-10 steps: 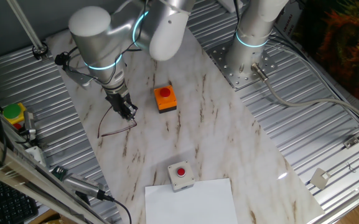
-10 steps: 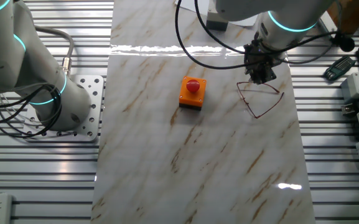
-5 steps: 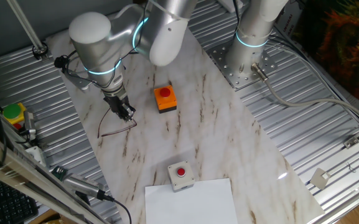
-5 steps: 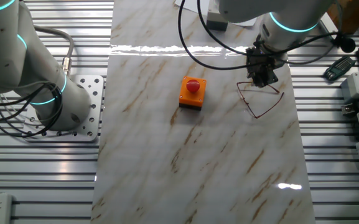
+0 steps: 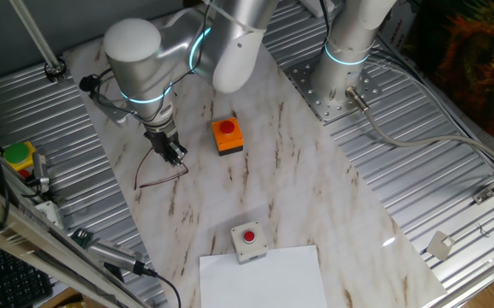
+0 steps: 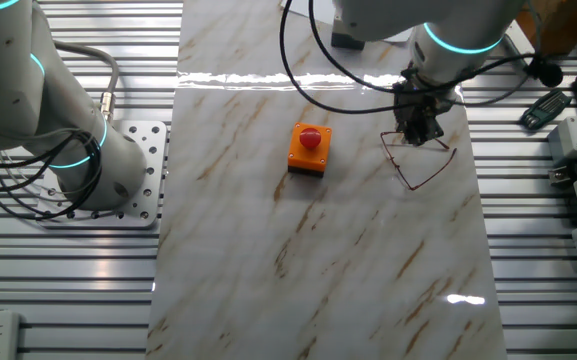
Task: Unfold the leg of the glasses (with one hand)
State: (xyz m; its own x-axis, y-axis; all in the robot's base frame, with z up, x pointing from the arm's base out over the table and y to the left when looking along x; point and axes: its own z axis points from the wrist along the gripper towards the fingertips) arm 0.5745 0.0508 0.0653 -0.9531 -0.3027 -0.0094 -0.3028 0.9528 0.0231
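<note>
One arm at work: Flexiv Rizon, reaching down over the marble bench top [image 5: 298,188] near its far edge in one fixed view.
Gripper [image 5: 175,155]: low over the bench, tips over one leg of the glasses; points almost straight down, probably to catch a thin wire from above.
Gripper, other fixed view [image 6: 420,131]: same pose, over the middle of the upper leg.
Jaws: close together, but cannot tell whether pinching the wire or only resting against it; too small and dark in both views.
Glasses [image 5: 157,174]: flat on the marble, near the bench edge beside the grooved metal rails; thin reddish-brown wire, lenses hardly visible.
Glasses, other fixed view [image 6: 420,163]: outline reads as an open V with one thin leg [image 6: 435,168] angled away from the rest; appears partly swung out, judged from the angle alone.
Likely reason for the placement: flat lie lets the bench hold the frame by friction while a single gripper pushes or drags one leg about its hinge.
Orange box [image 5: 227,135]: red button on top, just beside the gripper, apart from the glasses; no part in the task.
Grey box [image 5: 249,241]: red button, near the front edge, touching the white sheet [image 5: 264,278].
Risk, as a judgement: light frame may slide along instead of the hinge opening.
</note>
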